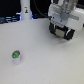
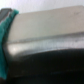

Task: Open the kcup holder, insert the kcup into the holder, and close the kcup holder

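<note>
The kcup [image 1: 16, 56], a small white pod with a green and blue top, stands on the white table [image 1: 45, 65] at the exterior view's lower left. My gripper [image 1: 62, 36] hangs at the upper right, far from the kcup, as a dark mass under the white arm [image 1: 62, 12]. I cannot separate the black kcup holder from the gripper there. A blurred pale grey bar [image 2: 47, 32] over a dark band [image 2: 50, 67] fills the wrist view from very close. A finger with a teal pad shows at the left edge there.
A tall white bottle-shaped thing [image 1: 25, 10] with a dark mark stands at the back left. Dark clutter [image 1: 7, 20] lines the table's far edge. A teal strip [image 2: 6, 35] shows at one side of the wrist view.
</note>
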